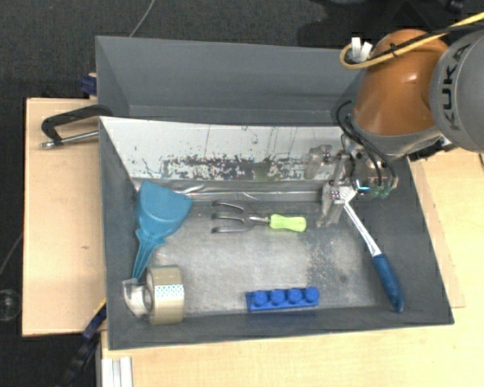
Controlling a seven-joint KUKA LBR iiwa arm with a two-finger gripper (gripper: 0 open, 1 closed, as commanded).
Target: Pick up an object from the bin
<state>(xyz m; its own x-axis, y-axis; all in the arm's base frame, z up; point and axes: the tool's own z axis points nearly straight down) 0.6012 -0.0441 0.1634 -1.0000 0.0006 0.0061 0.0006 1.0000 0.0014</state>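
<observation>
End effector (336, 197): low at the far right of the bin (226, 79), at the white tip of a long tool; you can't tell whether it's wide or narrow.
Thing: the long tool (373, 256) has a white shaft and blue handle, possibly a toothbrush, and slants toward the near right corner.
Risk: watch it, a tip-end grip lets the handle swing, slip out or scrape the right wall.

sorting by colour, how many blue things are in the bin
3: a funnel at the left wall, a studded brick along the near wall, a blue-handled tool at the right, its white shaft ending at the pincer. The arm may hide more.
</observation>
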